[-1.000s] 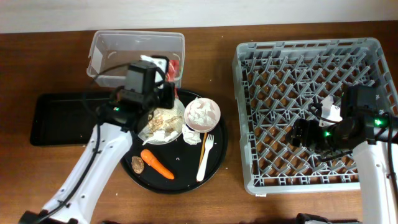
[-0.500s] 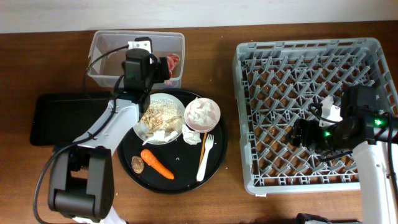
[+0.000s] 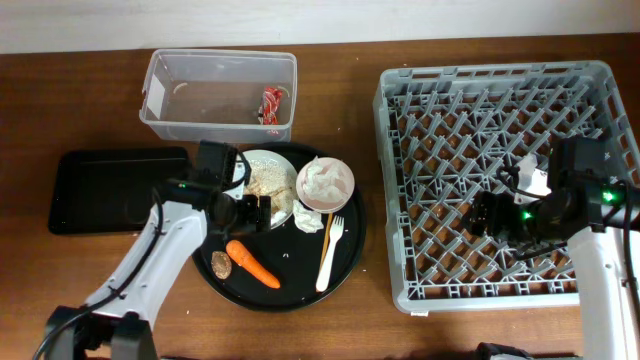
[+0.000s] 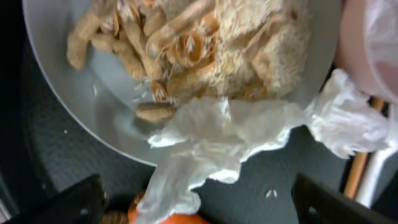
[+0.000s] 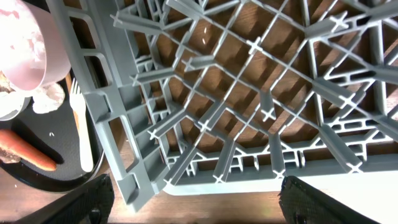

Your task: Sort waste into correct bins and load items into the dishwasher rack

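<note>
Left jaws gape over a napkin (image 4: 214,143) stretched diagonally off the plate (image 4: 68,99)

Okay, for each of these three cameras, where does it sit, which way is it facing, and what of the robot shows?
Overhead: fixed above the table, facing straight down on tub and rack; left arm and right arm show.
Left wrist: on the left arm, facing down at the plate and napkin; its fingers at the bottom corners.
Right wrist: on the right arm, facing down through the rack's grid; its fingers at the bottom corners.
Shared: both wrist views catch the bowl.
</note>
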Motion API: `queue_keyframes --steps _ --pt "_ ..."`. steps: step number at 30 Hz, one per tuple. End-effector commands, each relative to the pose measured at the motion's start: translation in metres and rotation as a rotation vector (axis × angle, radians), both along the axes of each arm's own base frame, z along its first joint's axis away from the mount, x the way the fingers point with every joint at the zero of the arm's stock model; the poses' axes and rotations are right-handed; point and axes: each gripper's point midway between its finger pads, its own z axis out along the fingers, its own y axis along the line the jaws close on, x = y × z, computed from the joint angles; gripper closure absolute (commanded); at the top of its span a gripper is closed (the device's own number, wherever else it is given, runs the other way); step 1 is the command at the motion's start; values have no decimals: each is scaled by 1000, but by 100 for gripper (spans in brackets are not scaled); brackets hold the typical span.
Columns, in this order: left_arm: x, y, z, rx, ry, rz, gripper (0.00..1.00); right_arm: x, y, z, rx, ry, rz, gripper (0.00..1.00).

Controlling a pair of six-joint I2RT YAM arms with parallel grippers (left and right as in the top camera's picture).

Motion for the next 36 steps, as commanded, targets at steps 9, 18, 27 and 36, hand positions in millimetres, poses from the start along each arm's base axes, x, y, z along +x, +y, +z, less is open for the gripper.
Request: queue_keyframes --steps 9,18,27,36 --pt "11 -7 6 -45 -51 2 99 -1 -2 2 -13 -5 10 11" --pt "128 -1 192 -30 -701 95 99 -1 -2 3 -13 -6 10 11" --pt "208 -12 95 2 -686 113 39 -1 -2 2 -14 -5 10 11" --pt "115 -98 94 -310 -362 -173 1 -2 -6 1 -38 1 5 10"
